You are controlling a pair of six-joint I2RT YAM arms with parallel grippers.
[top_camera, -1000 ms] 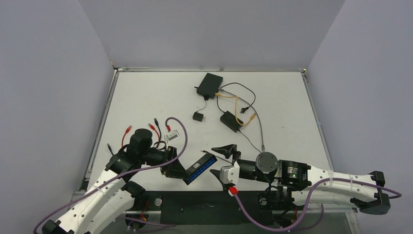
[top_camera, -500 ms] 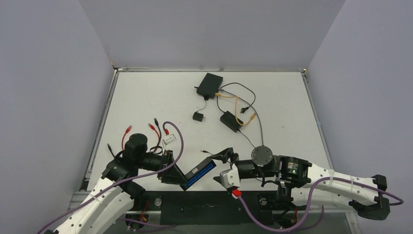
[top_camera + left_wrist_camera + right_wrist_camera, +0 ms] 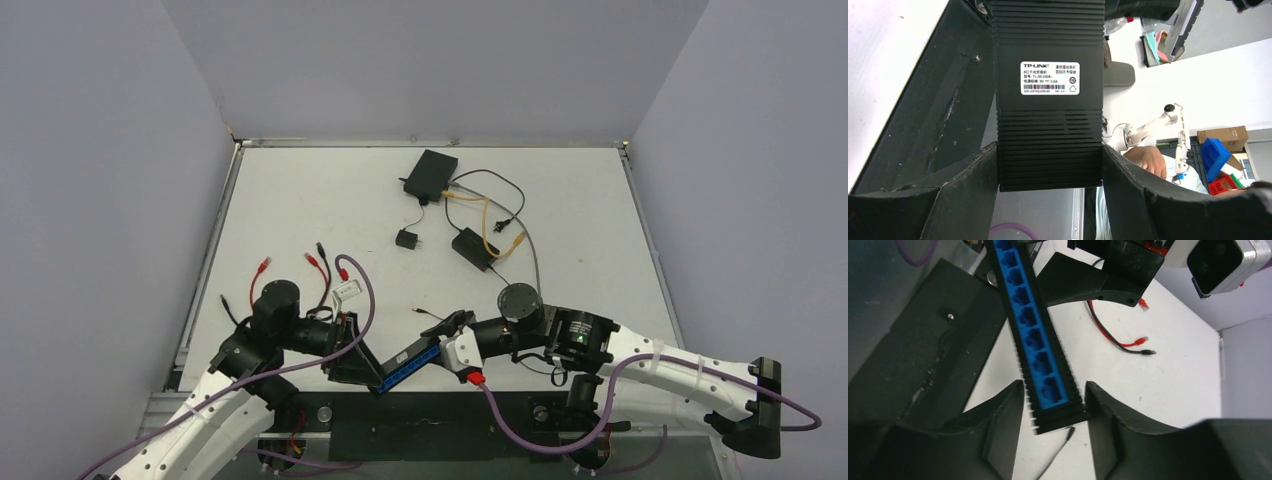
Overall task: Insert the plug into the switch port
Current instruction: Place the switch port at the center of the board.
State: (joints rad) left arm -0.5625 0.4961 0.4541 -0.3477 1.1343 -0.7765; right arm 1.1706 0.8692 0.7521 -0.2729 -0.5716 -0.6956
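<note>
The switch (image 3: 405, 358) is a long black box with a blue port face (image 3: 1035, 335), held tilted above the table's near edge. My left gripper (image 3: 365, 362) is shut on its left end, both fingers pressed to the ribbed sides (image 3: 1048, 120). My right gripper (image 3: 1054, 386) straddles the other end: the right finger touches and a thin gap shows at the left finger. Its ports are all empty. A thin black plug (image 3: 1069, 431) on a wire lies on the table under that end. Red plugs (image 3: 343, 272) on loose cables lie behind the left arm. Neither gripper holds a plug.
A second black box (image 3: 430, 175), a power brick (image 3: 470, 247), a small adapter (image 3: 406, 239) and a yellow cable (image 3: 490, 215) lie toward the back. The black mounting strip (image 3: 420, 425) runs along the near edge under the switch.
My right arm has lowered slightly at the switch and its jaws have narrowed round its end. My left arm has drawn the switch slightly toward the near edge.
</note>
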